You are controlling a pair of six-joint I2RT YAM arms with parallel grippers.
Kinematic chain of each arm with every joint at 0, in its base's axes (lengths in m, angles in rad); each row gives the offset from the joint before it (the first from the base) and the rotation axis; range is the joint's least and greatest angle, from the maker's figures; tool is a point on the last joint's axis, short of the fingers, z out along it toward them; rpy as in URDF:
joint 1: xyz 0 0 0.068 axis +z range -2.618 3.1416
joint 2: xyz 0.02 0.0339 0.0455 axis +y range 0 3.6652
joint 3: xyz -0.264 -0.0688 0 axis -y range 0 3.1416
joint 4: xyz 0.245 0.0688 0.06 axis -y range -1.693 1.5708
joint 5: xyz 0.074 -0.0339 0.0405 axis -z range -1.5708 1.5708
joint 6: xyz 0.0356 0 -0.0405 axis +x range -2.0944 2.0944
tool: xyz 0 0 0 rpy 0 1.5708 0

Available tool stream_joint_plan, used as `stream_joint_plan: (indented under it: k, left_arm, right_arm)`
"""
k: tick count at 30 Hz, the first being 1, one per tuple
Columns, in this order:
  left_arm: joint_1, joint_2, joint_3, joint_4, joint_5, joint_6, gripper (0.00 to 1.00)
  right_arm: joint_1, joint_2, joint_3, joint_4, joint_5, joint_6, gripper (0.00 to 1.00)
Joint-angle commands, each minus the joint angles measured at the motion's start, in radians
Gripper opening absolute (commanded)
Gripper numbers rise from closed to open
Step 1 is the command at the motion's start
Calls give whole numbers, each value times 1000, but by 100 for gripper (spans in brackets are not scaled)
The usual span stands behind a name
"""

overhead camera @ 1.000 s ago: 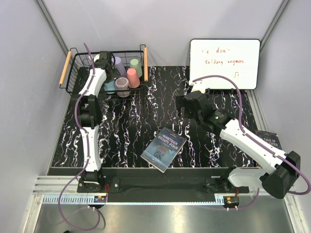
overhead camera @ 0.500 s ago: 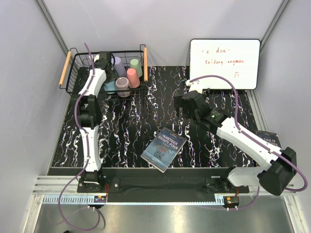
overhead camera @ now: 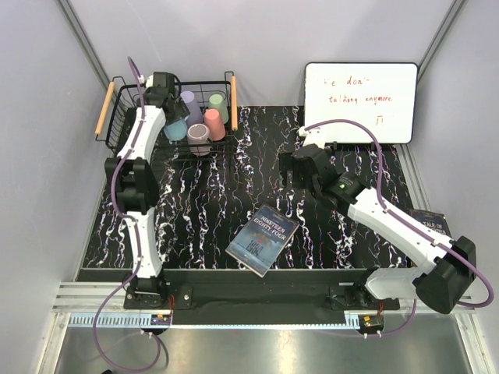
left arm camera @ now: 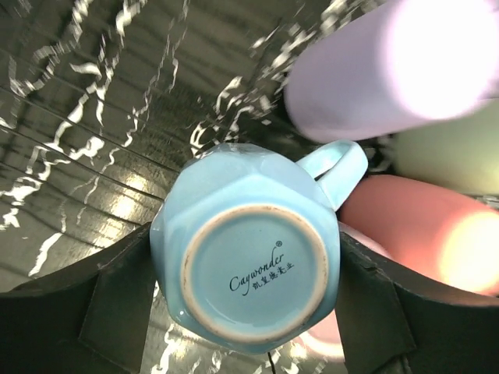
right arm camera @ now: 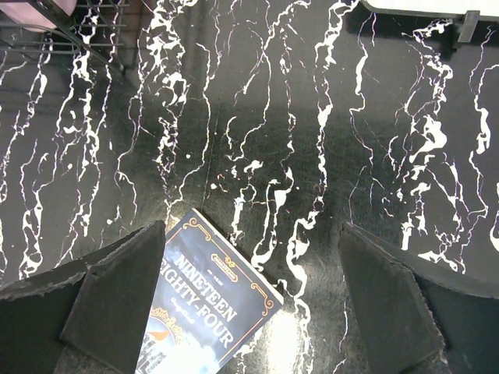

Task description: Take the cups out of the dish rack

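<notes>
The black wire dish rack (overhead camera: 104, 109) stands at the far left of the table. My left gripper (overhead camera: 173, 123) is inside it, shut on a light blue cup (overhead camera: 177, 129). In the left wrist view this cup (left arm camera: 249, 257) is a faceted mug with a handle, bottom towards the camera, with both fingers pressed on its sides. Beside it stand a lilac cup (overhead camera: 188, 100), a pale green cup (overhead camera: 218, 105), a salmon pink cup (overhead camera: 214, 125) and a dusty mauve cup (overhead camera: 198, 140). My right gripper (overhead camera: 292, 167) is open and empty, hovering over the table's middle (right arm camera: 249, 312).
A dark blue book (overhead camera: 263, 239) lies on the black marbled table (overhead camera: 234, 179) near the front, in front of my right gripper (right arm camera: 199, 312). A whiteboard (overhead camera: 360, 101) leans at the back right. A second book (overhead camera: 433, 224) lies at the right edge.
My left gripper has lifted and pulled back in the rack with the light blue cup in it. My right gripper barely moved.
</notes>
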Motion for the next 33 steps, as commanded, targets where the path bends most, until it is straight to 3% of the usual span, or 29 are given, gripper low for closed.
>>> stream_joint_plan:
  k: [1, 9, 13, 17, 24, 29, 33]
  left_arm:
    - [-15, -181, 64, 87, -1, 25, 0]
    - [-34, -359, -27, 116, 134, -27, 0]
    - [-37, -503, -192, 230, 295, -85, 0]
    - [-37, -685, -482, 527, 531, -187, 0]
    - [-42, -945, -949, 911, 756, -338, 0]
    - [-77, -1051, -1139, 1216, 875, -473, 0]
    - [-107, -1112, -1264, 1351, 921, -553, 0]
  right_arm:
    - [8, 4, 54, 32, 15, 18, 100]
    - [6, -28, 43, 61, 143, -20, 97]
    - [4, -80, 32, 91, 54, -30, 100]
    - [4, -166, -17, 175, -23, -2, 100]
    - [4, -314, -179, 455, -216, 130, 98]
    - [3, -352, -290, 666, -420, 281, 96]
    - [4, -361, -365, 880, -541, 400, 96]
